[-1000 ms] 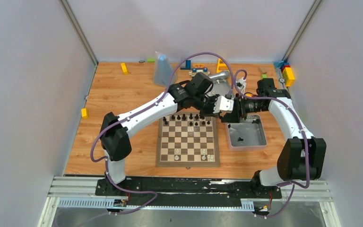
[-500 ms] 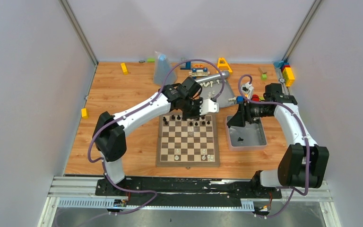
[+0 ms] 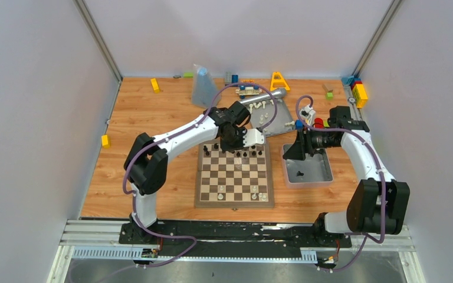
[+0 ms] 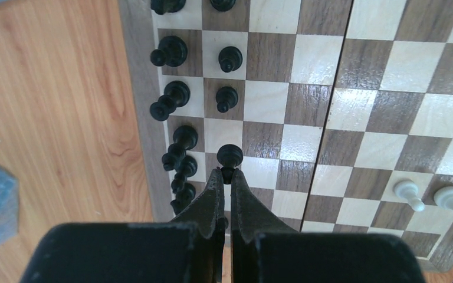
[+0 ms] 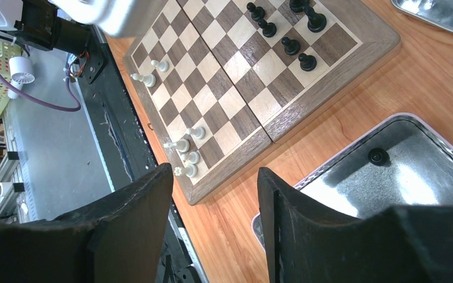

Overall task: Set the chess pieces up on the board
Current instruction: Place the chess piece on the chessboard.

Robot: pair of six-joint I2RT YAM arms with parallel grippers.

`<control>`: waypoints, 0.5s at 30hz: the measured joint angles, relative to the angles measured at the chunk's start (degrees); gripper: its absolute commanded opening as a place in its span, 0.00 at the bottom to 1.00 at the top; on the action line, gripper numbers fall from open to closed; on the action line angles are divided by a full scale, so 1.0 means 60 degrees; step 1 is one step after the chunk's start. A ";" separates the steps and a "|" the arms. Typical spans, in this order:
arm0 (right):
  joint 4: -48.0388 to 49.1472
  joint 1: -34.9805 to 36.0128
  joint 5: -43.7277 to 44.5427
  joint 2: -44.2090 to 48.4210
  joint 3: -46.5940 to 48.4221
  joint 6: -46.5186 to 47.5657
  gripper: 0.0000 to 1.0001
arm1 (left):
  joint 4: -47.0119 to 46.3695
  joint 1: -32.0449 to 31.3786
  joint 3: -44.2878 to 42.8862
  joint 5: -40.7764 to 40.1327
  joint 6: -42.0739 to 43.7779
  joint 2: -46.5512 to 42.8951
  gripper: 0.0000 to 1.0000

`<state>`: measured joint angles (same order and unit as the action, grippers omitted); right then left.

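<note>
Left claw (image 4: 226, 175) is clamped tight on a small black pawn (image 4: 230, 155) at the second row of the brown-and-cream checked wooden chessboard (image 4: 330, 118). Right claw (image 5: 215, 194), fingers parted, holds nothing beside the grey metal tray (image 5: 413, 171).

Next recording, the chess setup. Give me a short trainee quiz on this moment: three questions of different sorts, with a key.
1. True or false: the right arm's jaws grip a white piece.
2. What do the left arm's jaws pinch? A. a black pawn B. a white pawn C. a white knight
3. Fill in: the white pieces stand on the rows of the board that lie ____ the arm bases (nearest / farthest from).

Key
1. False: they stand open and empty, by the grey tray.
2. A
3. nearest
</note>
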<state>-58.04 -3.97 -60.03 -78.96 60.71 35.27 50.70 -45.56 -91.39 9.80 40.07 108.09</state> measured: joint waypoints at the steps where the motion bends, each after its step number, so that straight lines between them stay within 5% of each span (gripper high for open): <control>1: 0.0004 0.0000 0.0000 0.0000 -0.0011 0.0000 0.56 | 0.0007 0.0004 0.0000 -0.0040 -0.0018 0.0160 0.00; 15: 0.0076 0.0000 0.0036 0.0000 -0.0186 0.0000 0.55 | 0.0204 0.0051 -0.0175 -0.0430 -0.0168 0.1126 0.00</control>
<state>-57.58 -3.97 -59.81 -78.96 59.59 35.27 51.92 -45.25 -92.44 7.22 39.07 114.85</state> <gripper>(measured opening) 0.555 0.017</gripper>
